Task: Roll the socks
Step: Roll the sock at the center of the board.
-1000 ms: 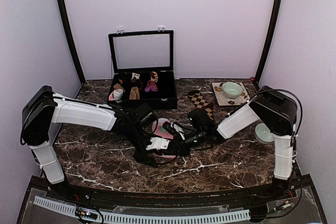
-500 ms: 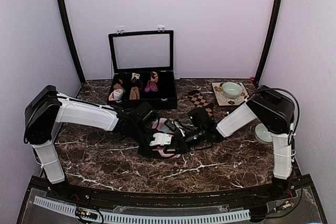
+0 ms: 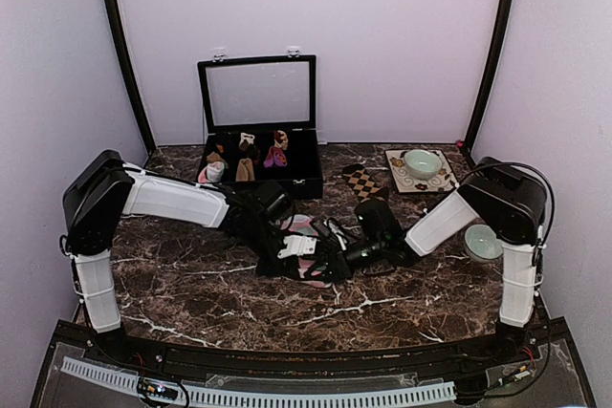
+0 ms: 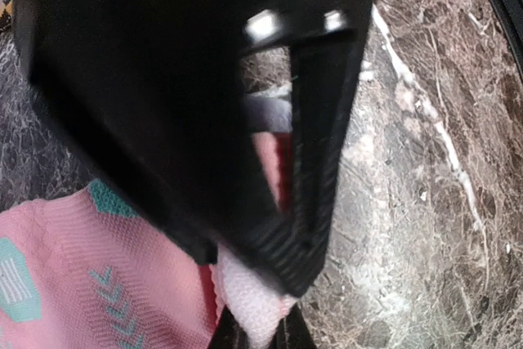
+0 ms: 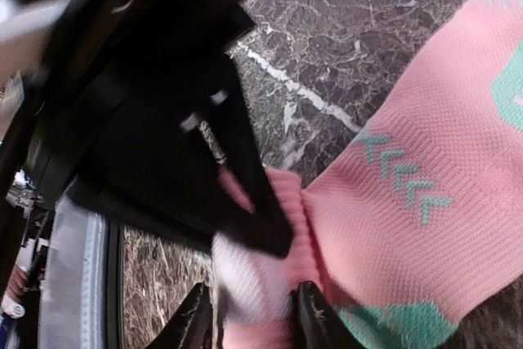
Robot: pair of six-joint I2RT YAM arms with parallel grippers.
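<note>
Meeting at table centre in the top view: left gripper [image 3: 318, 262] and right gripper [image 3: 337, 257] converge on the near end of the pink sock [image 3: 302, 227]. The brown checked sock [image 3: 366, 182] lies apart behind them, untouched.

Left wrist: jaws closed tight on the white-lined cuff [image 4: 249, 308], likely anchoring the roll's start.

Right wrist: fingers [image 5: 315, 316] straddle the same cuff, partly spread. Can't tell if they grip. Probably rolling the sock.

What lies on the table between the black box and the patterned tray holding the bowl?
The brown diamond-checked sock lies there, between the black box and the patterned tray; the top external view shows it.
</note>
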